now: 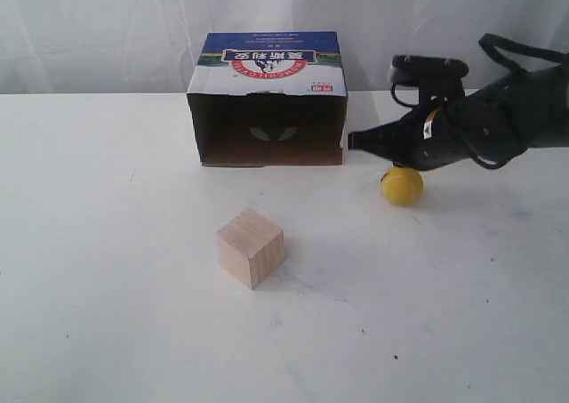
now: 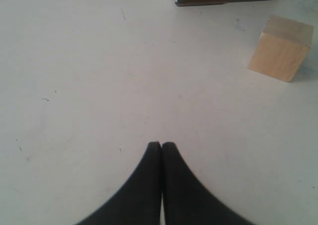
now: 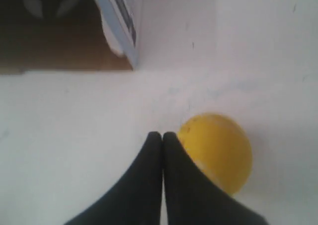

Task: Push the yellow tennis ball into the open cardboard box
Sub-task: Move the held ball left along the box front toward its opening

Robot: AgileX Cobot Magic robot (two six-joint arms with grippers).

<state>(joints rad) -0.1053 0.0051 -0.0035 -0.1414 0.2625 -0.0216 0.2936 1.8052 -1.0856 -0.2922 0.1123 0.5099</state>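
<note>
The yellow tennis ball (image 1: 402, 186) (image 3: 218, 150) lies on the white table to the right of the open cardboard box (image 1: 267, 100) (image 3: 59, 36). The box lies on its side, its dark opening facing the front, blue-white-red print on top. My right gripper (image 1: 354, 141) (image 3: 162, 134) is shut, empty, its tips pointing at the box's right front corner; the ball sits right beside and partly under its fingers. My left gripper (image 2: 161, 144) is shut with nothing in it, well above bare table; it does not show in the exterior view.
A pale wooden cube (image 1: 251, 247) (image 2: 281, 48) stands in front of the box, left of the ball. The white table (image 1: 107, 287) runs wide on all sides, with a white curtain behind.
</note>
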